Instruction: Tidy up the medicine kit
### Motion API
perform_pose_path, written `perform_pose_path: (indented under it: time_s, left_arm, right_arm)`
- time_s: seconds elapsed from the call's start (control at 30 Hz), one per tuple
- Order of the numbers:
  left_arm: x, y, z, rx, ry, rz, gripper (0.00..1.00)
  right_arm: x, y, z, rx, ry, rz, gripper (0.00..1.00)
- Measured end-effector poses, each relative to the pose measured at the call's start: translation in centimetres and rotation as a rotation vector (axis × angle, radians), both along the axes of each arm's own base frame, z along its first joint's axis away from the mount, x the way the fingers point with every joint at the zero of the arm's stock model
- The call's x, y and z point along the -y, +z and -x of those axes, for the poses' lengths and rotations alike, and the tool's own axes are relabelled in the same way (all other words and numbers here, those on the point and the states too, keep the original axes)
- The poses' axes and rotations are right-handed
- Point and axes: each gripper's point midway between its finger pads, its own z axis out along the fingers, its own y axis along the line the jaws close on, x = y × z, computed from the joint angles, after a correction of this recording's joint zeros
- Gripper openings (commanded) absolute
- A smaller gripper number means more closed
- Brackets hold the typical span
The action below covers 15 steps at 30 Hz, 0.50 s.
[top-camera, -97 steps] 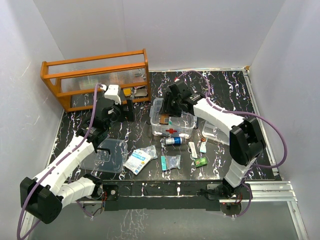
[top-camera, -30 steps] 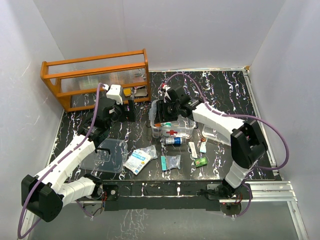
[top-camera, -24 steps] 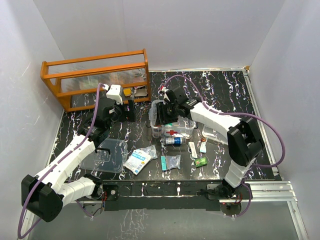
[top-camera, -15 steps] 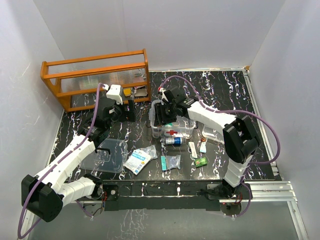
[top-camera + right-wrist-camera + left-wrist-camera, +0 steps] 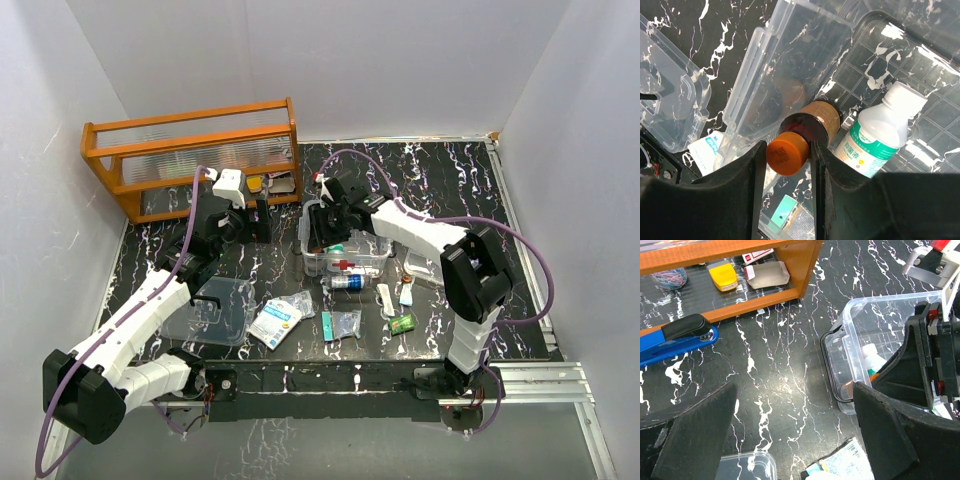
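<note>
The medicine kit (image 5: pixel 372 262) is a clear box with a red cross, open at mid table. My right gripper (image 5: pixel 325 226) reaches into its left end. In the right wrist view my right gripper (image 5: pixel 788 150) is shut on a brown bottle (image 5: pixel 812 122) with an orange cap, held against the box's wall (image 5: pixel 790 50). A white bottle with a green label (image 5: pixel 875 135) lies beside it in the box. The clear lid (image 5: pixel 215 310) with a dark handle lies on the table to the left. My left gripper (image 5: pixel 255 220) (image 5: pixel 795 415) is open and empty, left of the box (image 5: pixel 860 310).
An orange wooden rack (image 5: pixel 190 150) stands at the back left, with a blue stapler (image 5: pixel 675 340) in front of it. Packets (image 5: pixel 278 320), a blue can (image 5: pixel 347 283) and a green packet (image 5: pixel 402 322) lie in front of the box. Another clear container (image 5: pixel 425 265) sits at its right.
My right gripper has moved down a little at the box's left end and closed on the brown bottle. My left arm has stayed in place.
</note>
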Motion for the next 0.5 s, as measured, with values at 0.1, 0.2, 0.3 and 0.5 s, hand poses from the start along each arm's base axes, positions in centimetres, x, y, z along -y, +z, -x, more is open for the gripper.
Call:
perform_pose_path:
  time_s: [0.1,0.2,0.3,0.5]
  left_arm:
    - [0.0,0.0,0.0,0.000,0.000,0.000,0.99]
    - [0.0,0.0,0.0,0.000,0.001,0.000,0.99]
    - [0.0,0.0,0.0,0.000,0.001,0.000,0.99]
    - [0.0,0.0,0.0,0.000,0.001,-0.001,0.99]
  right_arm:
    - [-0.2,0.1,-0.3,0.000,0.004,-0.005,0.13]
    - [-0.1,0.1,-0.6,-0.024,0.005,-0.023,0.12]
    - [0.3,0.0,-1.0,-0.078,-0.010,-0.062,0.11]
    - [0.4,0.0,-2.5,-0.141,-0.056,-0.107,0.16]
